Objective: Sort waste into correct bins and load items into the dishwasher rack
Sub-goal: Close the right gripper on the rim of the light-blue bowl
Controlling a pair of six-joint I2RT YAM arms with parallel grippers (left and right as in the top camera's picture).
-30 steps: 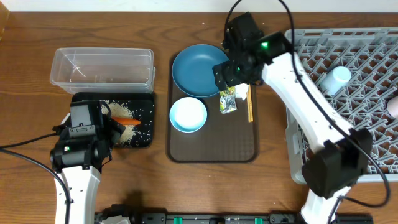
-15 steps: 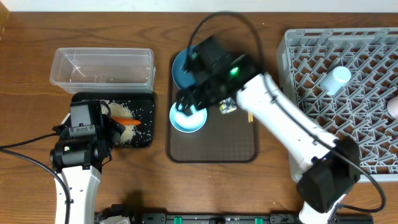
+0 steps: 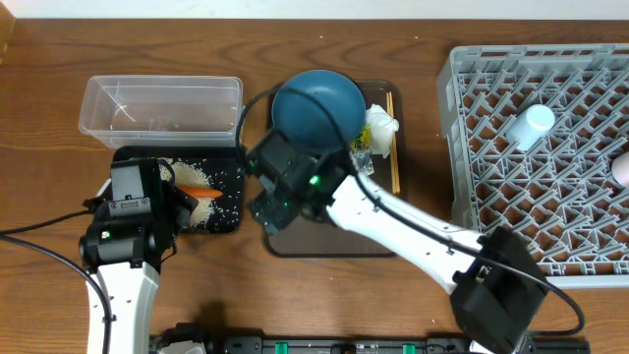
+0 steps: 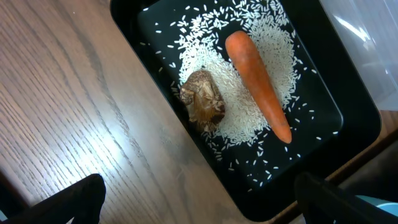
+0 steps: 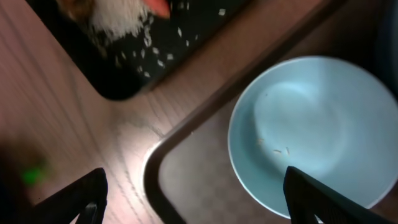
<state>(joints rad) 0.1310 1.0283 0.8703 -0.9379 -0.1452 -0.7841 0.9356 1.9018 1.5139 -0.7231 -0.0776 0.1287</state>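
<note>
Reading left hand (image 4: 199, 190) as released: fingers (image 4: 68, 202) spread wide at the bottom corners of the wrist view, nothing between. Seeing black tray (image 4: 354, 115) right ahead of it, brown lump (image 4: 204, 102) at 12 o'clock from the hand, carrot (image 4: 258, 93) at 1 o'clock, neither touching a finger. Finding both on the rice (image 4: 249, 121), lump just beside the carrot at its 9 o'clock.

Reading right hand (image 5: 196, 196) as released too, gripping nothing. Hovering over a corner of the brown serving tray (image 5: 186, 186). Seeing white bowl (image 5: 314, 134) at 2 o'clock from the hand, upright on that tray, a few grains inside, lower rim near one finger; cannot tell if touching. Cannot see the bowl from overhead, hidden under the right arm.

From overhead: spotting clear tub (image 3: 162, 108) at 12 o'clock of the black tray, just beside it. Spotting blue plate (image 3: 316, 108) at the serving tray's 12 o'clock end, tissue (image 3: 381, 123) and wrapper (image 3: 361, 146) at the plate's 3 o'clock, chopsticks (image 3: 394, 162) just beside those. Seeing rack (image 3: 560, 216) at the 3 o'clock side of the tabletop (image 3: 59, 59), well apart from both hands, one cup (image 3: 531, 126) inside, second cup (image 3: 621, 167) at the frame's 3 o'clock edge.
</note>
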